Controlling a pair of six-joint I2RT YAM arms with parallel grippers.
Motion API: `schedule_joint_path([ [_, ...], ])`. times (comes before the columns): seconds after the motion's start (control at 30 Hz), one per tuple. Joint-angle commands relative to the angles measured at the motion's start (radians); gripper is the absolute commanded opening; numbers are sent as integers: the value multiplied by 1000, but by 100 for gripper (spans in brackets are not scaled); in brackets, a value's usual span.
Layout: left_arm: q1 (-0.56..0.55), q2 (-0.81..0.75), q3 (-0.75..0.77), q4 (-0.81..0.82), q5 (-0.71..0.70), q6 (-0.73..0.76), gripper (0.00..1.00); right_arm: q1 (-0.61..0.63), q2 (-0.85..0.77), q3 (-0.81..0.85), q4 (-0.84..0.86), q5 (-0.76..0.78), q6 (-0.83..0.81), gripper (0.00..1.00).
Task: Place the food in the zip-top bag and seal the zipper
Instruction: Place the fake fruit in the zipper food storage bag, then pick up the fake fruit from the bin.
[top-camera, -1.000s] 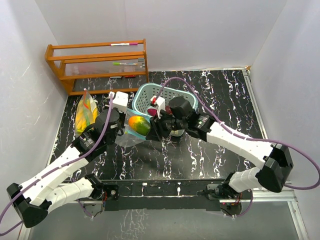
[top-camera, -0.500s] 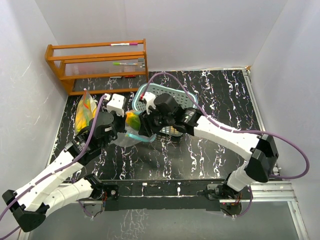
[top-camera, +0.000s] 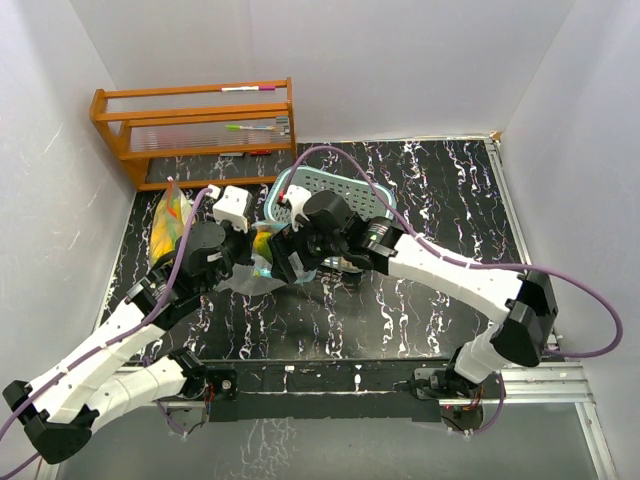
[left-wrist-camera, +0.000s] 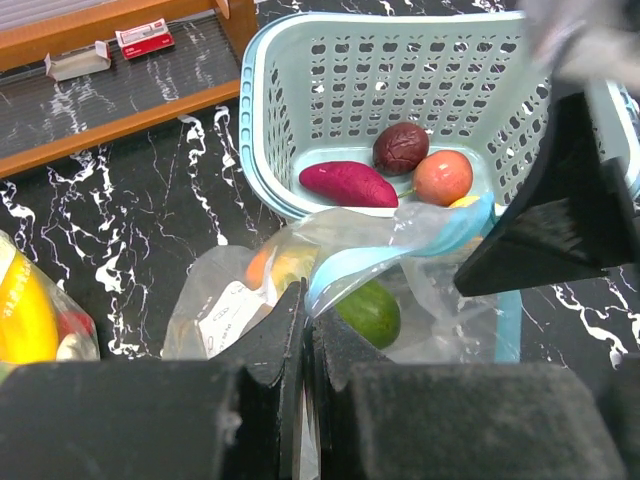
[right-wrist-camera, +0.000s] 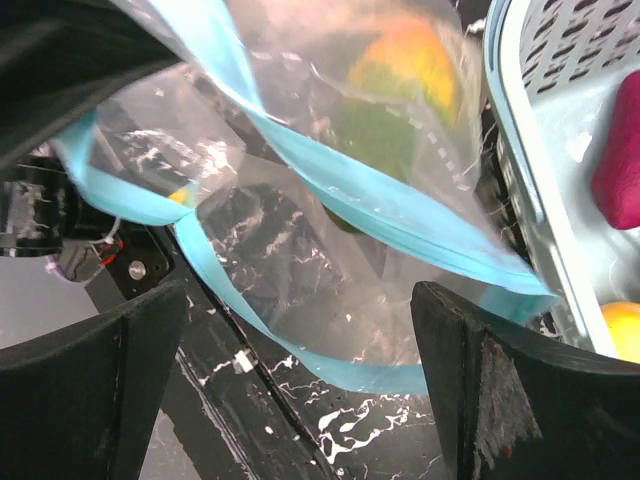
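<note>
The clear zip-top bag (top-camera: 252, 276) with a blue zipper strip lies left of the basket, its mouth held up. My left gripper (left-wrist-camera: 308, 300) is shut on the bag's (left-wrist-camera: 430, 300) zipper edge. The green-orange mango (top-camera: 265, 243) sits inside the bag, its green end (left-wrist-camera: 368, 312) showing through the plastic. My right gripper (right-wrist-camera: 295, 310) hangs open and wide over the bag mouth (right-wrist-camera: 330, 300), with the mango (right-wrist-camera: 400, 90) beyond its fingers and nothing between them. More food lies in the basket: a purple-red oblong piece (left-wrist-camera: 348, 184), a dark brown round fruit (left-wrist-camera: 401, 147) and an orange-red one (left-wrist-camera: 442, 177).
The pale teal mesh basket (top-camera: 372, 192) stands just behind my right gripper (top-camera: 290, 262). A second bag with yellow food (top-camera: 170, 225) leans at the left. A wooden rack (top-camera: 195, 130) stands at the back left, against the white walls.
My right gripper opened at the bag mouth; the mango now rests in the bag. The left gripper kept hold of the bag.
</note>
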Motion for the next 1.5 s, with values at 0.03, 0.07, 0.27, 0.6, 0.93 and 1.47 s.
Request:
schedule_joint_path([
  [0.03, 5, 0, 39, -26, -33, -15, 0, -1, -119, -9, 49, 28, 11, 99],
  [0.07, 5, 5, 43, -34, -48, -13, 0, 0, -137, -12, 46, 28, 11, 98],
  [0.27, 6, 28, 65, -83, -167, 10, 0, -2, -265, -45, 44, 145, 26, 98],
  [0.6, 5, -69, 129, -71, -348, 62, 0, -242, -75, 53, -80, 296, 36, 99],
  [0.93, 5, -103, 120, -37, -305, 67, 0, -336, 186, 91, -22, 271, -30, 99],
  [1.47, 5, -134, 54, 3, -297, 104, 0, -336, 410, 22, -25, 466, -24, 94],
])
